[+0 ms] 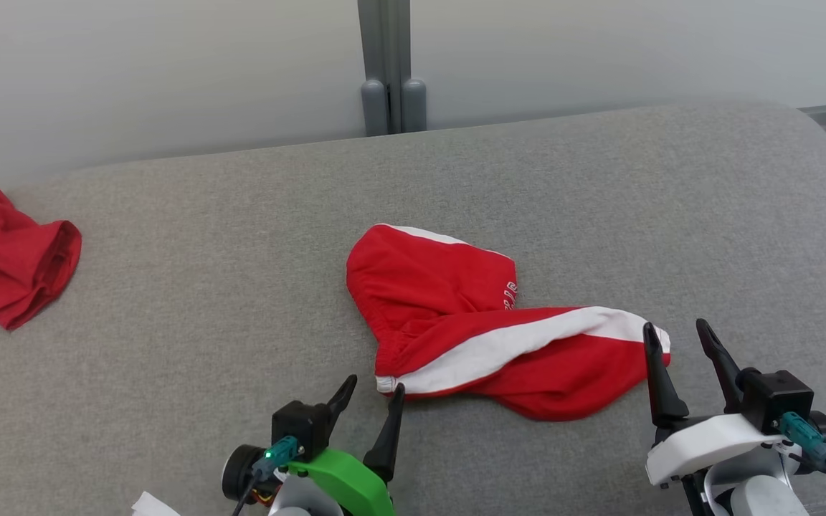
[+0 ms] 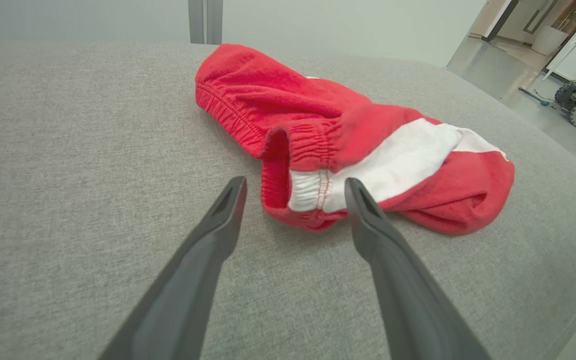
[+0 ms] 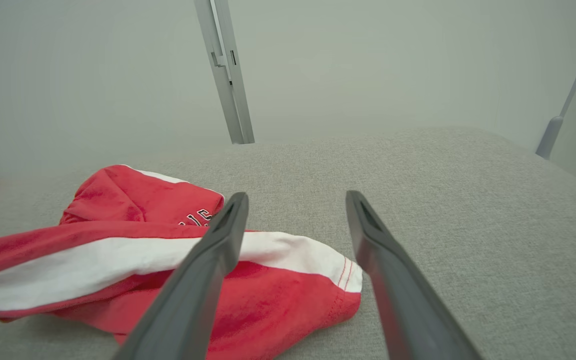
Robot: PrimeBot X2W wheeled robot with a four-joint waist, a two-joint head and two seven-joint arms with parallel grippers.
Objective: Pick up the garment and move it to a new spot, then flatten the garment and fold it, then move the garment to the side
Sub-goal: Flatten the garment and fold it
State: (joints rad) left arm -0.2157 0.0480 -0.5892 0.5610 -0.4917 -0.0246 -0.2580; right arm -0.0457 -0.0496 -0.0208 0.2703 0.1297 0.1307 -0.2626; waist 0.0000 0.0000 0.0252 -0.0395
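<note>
**Lying crosswise, red shorts between two spread grippers**

Bare grey cushion (image 1: 205, 251) surrounds the shorts (image 1: 456, 315) on every side. A wide open stretch lies to their left, and another to their right, out to the cushion's rounded corner. Behind them a band of cushion runs back to the wall, where one grey post (image 1: 388, 64) stands.

The shorts lie rumpled near the cushion's front. Their long axis follows the white stripe, from the gathered waistband at the near left to a leg hem at the right. The waistband opening faces the left gripper (image 1: 375, 385), and a bunched part with lettering humps up behind the stripe.

The left gripper's fingers are spread, with the right-hand fingertip just at the waistband corner (image 2: 308, 190). The right gripper (image 1: 674, 325) is also spread, at the hem end of the shorts (image 3: 118, 200), and grips nothing.

Counted: one pair of shorts, two grippers, one other red cloth (image 1: 11, 258) well to the shorts' left, and one white scrap (image 1: 151, 505) at the near left.
</note>
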